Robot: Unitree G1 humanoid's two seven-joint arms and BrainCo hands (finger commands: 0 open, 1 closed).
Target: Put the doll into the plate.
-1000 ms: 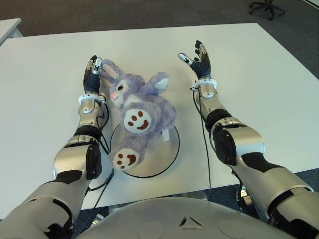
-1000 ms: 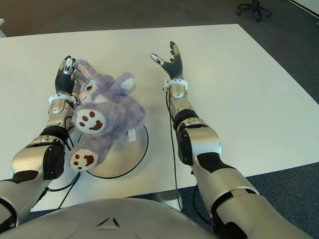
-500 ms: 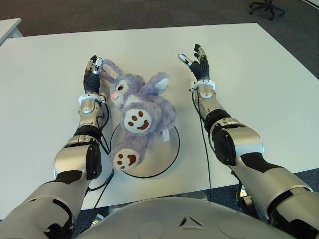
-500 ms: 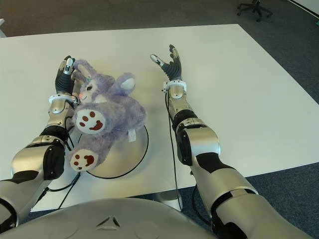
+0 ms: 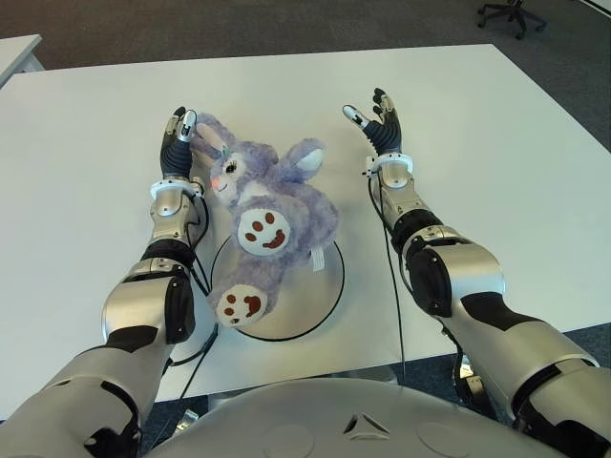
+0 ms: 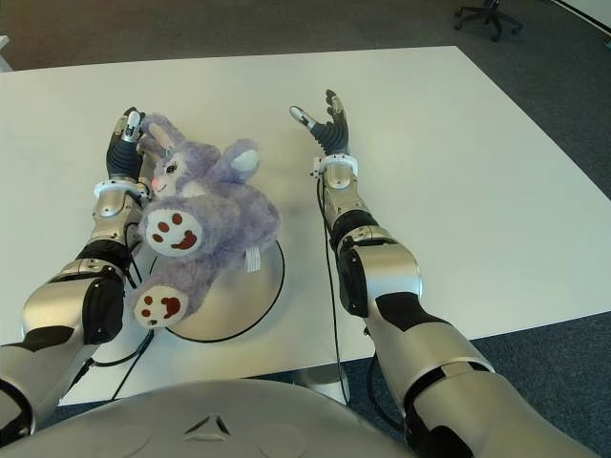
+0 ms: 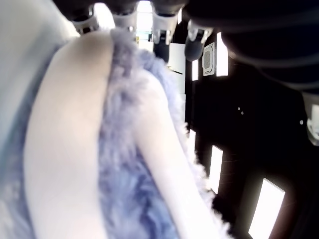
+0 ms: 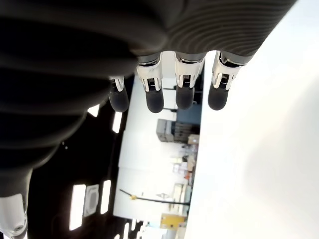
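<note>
here, purple doll (image 5: 272, 219) lies w/ legs on plate (image 5: 320, 296), head on bench (image 5: 477, 143). left hand (image 5: 178, 141) touches its ear, fingers straight; right hand (image 5: 380, 122) open, empty. next: release, withdraw.

In your right wrist camera, the right hand (image 8: 169, 94) showed four fingers (image 8: 183, 92) stretched out side by side, spread and holding nothing. The white table (image 8: 269, 149) lay beside them. Beyond them you saw a room with ceiling lights (image 8: 94, 199).
</note>
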